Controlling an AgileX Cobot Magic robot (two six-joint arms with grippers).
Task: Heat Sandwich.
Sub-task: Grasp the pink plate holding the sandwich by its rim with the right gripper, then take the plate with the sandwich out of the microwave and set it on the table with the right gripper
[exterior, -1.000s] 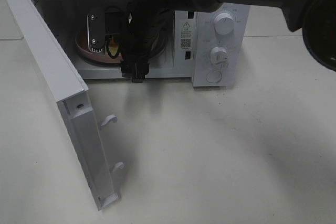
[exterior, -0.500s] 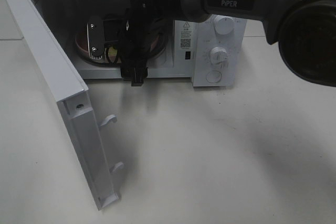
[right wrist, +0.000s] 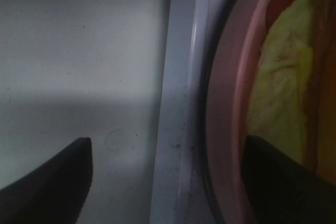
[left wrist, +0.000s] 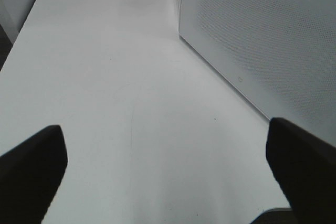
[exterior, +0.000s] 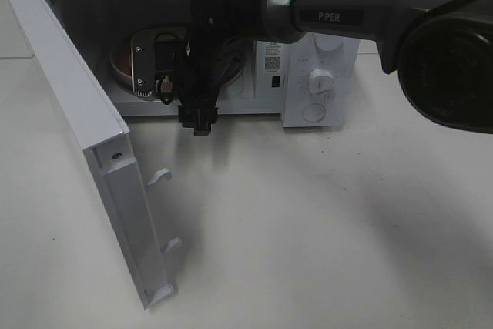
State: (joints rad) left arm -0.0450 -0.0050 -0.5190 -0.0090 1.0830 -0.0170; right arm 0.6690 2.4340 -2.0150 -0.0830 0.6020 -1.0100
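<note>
Right arm [exterior: 339, 15] swung left — blocks microwave [exterior: 339, 98] mouth; sandwich [right wrist: 281, 93] on plate [right wrist: 226, 103] behind.

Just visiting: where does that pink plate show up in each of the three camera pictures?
Exterior high: pink plate inside the open microwave, partly hidden by the arm.
Left wrist: not in it.
Right wrist: plate rim close up, just past the microwave's front sill, holding the sandwich.
Shared landmark: the white microwave; left wrist shows its door.

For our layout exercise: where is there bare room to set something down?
Free: the table in front of the microwave, right of its open door; also left of that door. Crowded: the cavity, holding the pink plate and right gripper.
</note>
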